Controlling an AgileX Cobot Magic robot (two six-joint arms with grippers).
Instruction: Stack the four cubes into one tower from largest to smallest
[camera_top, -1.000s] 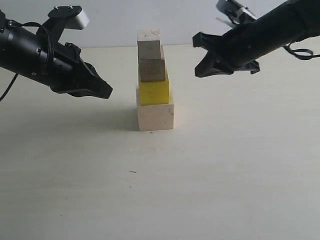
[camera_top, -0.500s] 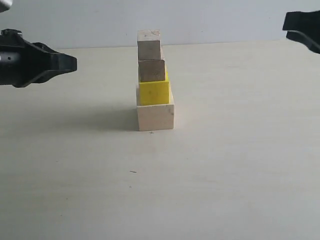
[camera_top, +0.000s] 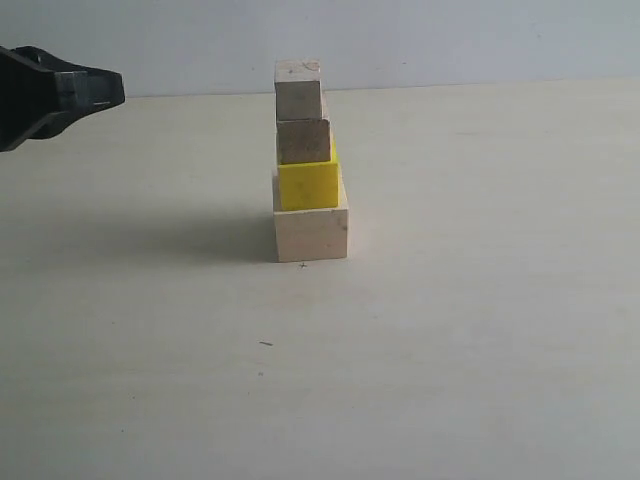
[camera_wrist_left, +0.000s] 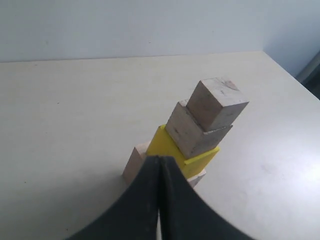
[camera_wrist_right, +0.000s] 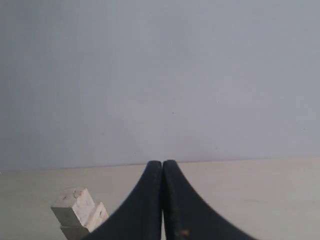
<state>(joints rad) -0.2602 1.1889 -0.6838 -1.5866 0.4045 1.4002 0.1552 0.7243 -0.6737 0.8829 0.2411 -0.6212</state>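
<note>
Exterior view: the large pale wooden cube (camera_top: 311, 232) sits on the pale table (camera_top: 450, 340) and carries the other 3 cubes as 1 tower. The bright yellow cube (camera_top: 308, 185) rests directly on it. The brownish wooden cube (camera_top: 304, 141) is 1 level higher. The smallest pale cube (camera_top: 298, 90) is on top, 3 levels above the large cube. The upper cubes sit a little toward the large cube's left edge. The left gripper (camera_top: 112, 88) is well to the left of the large cube, level with the top of the tower. It touches no cube, and its jaws look pressed together.

Left wrist view: the left gripper (camera_wrist_left: 160, 161) has its 2 black fingers clenched tip to tip with nothing between them. It hangs in front of the large pale wooden cube (camera_wrist_left: 133, 163), partly covering it. All 4 cubes stand stacked, each squared up with the large cube below.

Right wrist view: the right gripper (camera_wrist_right: 162, 165) is clenched too, finger against finger and empty. It is well apart from the tower. Only the smallest pale cube (camera_wrist_right: 73, 202) and a bit of a block under it show, so the large cube is out of frame.
</note>
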